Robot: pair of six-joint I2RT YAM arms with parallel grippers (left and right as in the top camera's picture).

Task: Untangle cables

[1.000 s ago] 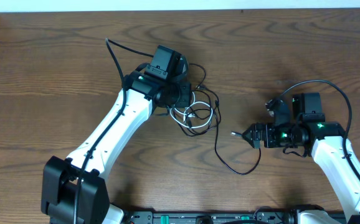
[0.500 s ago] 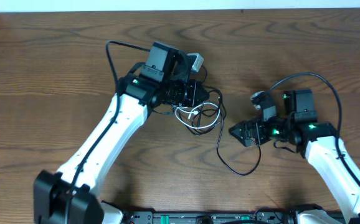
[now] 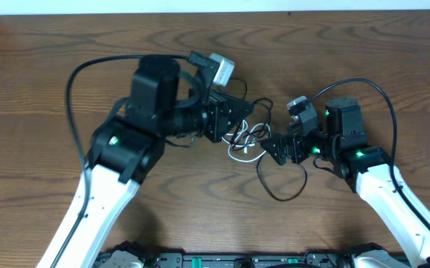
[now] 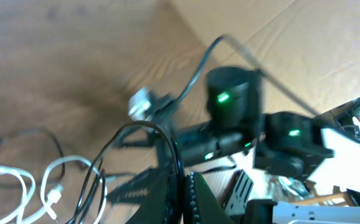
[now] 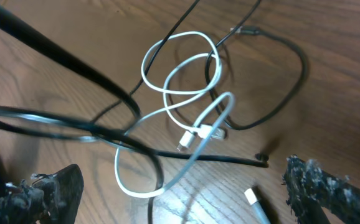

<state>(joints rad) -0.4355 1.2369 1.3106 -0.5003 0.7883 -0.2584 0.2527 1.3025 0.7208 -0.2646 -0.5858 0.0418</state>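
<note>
Brown wood-grain table point(image 3: 44, 82): carries the whole job. The tangle lies near its middle, between the two arms.

Left white-and-black robot arm point(image 3: 118, 149): reaches in from the lower left, with the left gripper point(image 3: 237, 119) at the tangle's upper-left edge. In the left wrist view its fingers point(image 4: 136, 186) stand close together and a strand of the thin black cord point(image 4: 158, 134) runs in between them. Judged clamped on that strand, which hangs raised off the wood.

Right white-and-black robot arm point(image 3: 393, 193): reaches in from the lower right. The right gripper point(image 3: 278, 147) is just beside the tangle's right edge, spread wide and holding nothing.

Thin white cord point(image 5: 180, 68): lies in several loops on the table, with black cord crossing through them. Its small white plug end point(image 5: 189, 138) sits in the middle of the heap.

Step in hand, as judged: separation begun but not completed, as the cords are interlaced.

Next move calls for the right gripper to close on a white loop clear of the black crossings. The arms should then draw apart slowly, with attention to snagging at the plug
</note>
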